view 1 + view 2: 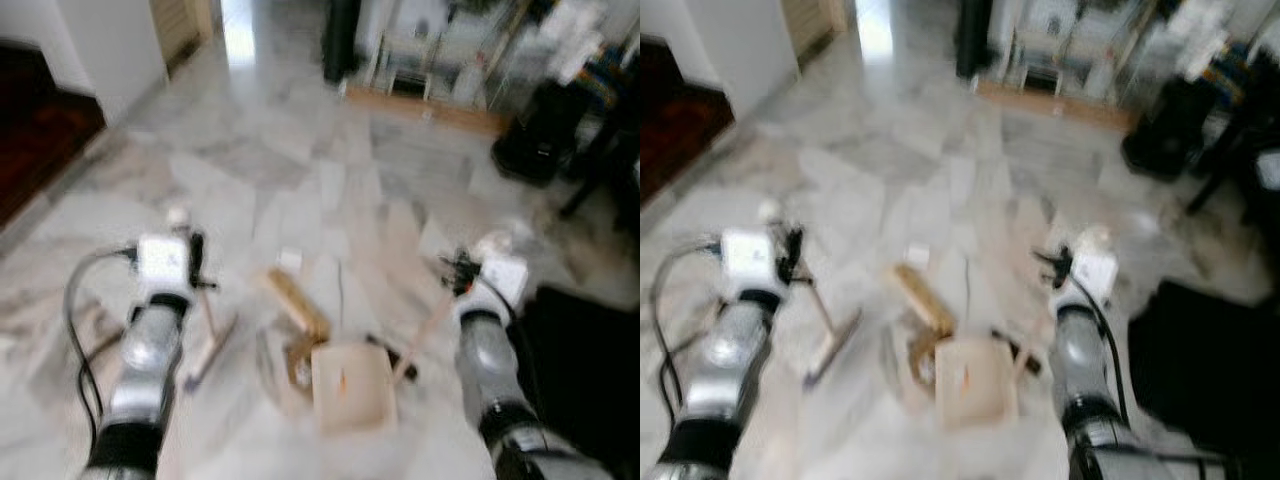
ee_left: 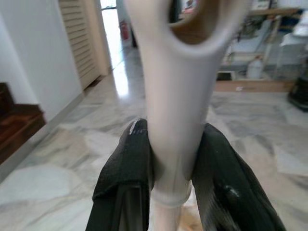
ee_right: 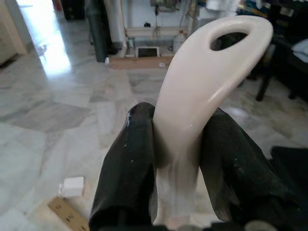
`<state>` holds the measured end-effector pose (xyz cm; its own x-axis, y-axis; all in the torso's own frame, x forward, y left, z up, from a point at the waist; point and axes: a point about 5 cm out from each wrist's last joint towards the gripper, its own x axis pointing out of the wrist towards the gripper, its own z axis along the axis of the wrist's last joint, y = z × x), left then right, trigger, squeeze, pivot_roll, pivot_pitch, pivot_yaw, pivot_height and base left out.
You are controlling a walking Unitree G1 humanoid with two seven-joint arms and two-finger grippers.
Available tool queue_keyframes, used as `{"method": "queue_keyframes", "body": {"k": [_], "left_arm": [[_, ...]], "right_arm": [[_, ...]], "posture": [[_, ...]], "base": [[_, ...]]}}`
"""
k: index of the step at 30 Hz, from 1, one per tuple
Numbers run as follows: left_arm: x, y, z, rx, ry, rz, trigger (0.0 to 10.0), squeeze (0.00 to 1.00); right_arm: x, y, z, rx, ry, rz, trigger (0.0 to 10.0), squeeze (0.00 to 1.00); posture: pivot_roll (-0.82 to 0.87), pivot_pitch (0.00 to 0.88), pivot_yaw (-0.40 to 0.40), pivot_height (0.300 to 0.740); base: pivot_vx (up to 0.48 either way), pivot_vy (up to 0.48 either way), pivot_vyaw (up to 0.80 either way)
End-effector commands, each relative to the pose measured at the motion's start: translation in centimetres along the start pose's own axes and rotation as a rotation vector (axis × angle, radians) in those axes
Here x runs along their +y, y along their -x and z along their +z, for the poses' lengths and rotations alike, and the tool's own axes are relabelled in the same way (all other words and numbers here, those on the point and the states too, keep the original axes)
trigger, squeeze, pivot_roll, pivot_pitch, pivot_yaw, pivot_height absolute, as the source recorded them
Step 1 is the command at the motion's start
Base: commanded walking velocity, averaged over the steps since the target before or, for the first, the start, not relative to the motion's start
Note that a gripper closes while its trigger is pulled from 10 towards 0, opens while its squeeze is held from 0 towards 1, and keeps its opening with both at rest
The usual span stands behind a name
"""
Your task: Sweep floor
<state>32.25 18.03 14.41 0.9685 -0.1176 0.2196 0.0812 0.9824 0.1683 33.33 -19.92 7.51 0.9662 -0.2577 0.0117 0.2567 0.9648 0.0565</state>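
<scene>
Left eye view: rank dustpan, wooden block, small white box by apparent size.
1. Dustpan, clearly largest, though it lies nearest the camera.
2. Wooden block.
3. Small white box, smallest and farthest, so its true size is unsure.
The view is blurred.

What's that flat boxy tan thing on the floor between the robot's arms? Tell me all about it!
It looks like a dustpan, pale tan, smooth like plastic, lying on the marble floor. A thin stick handle rises from it toward the right end effector, which is clamped on its cream looped top. A small wooden block lies just beyond it. The picture is blurry, so details are unclear.
</scene>
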Motion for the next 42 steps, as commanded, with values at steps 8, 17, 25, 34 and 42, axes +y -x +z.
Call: {"method": "queue_keyframes", "body": {"k": [8, 17, 25, 34, 42], "left_arm": [[0.2, -1.7, 0.8, -0.014, -0.044, -0.065, 10.0, 0.0], [0.3, -2.5, 1.0, -0.021, -0.05, -0.087, 10.0, 0.0], [0.1, -1.9, 0.5, -0.024, -0.032, -0.065, 10.0, 0.0], [0.1, -2.4, 0.2, -0.026, -0.01, -0.049, 10.0, 0.0], [-2.2, -3.5, 0.5, -0.057, 0.016, -0.069, 10.0, 0.0]], "right_arm": [[1.0, 0.5, 0.1, -0.05, -0.022, -0.01, 10.0, 0.0], [1.0, 1.0, -0.3, -0.047, -0.036, -0.046, 10.0, 0.0], [0.9, 0.5, 0.2, -0.055, 0.006, -0.015, 10.0, 0.0], [1.5, -0.6, 2.3, -0.128, 0.043, 0.013, 10.0, 0.0], [1.8, 0.2, 3.2, -0.171, 0.022, 0.003, 10.0, 0.0]], "posture": [[0.11, 0.038, 0.019, 0.74], [0.1, 0.028, 0.027, 0.74], [0.1, 0.029, -0.005, 0.74], [0.0, 0.0, -0.028, 0.74], [-0.06, 0.0, -0.158, 0.74]], "base": [[0.0, 0.0, 0.0], [0.0, 0.0, 0.0], [0.0, 0.0, 0.0], [0.0, 0.0, 0.0], [0.0, 0.0, 0.0]]}}
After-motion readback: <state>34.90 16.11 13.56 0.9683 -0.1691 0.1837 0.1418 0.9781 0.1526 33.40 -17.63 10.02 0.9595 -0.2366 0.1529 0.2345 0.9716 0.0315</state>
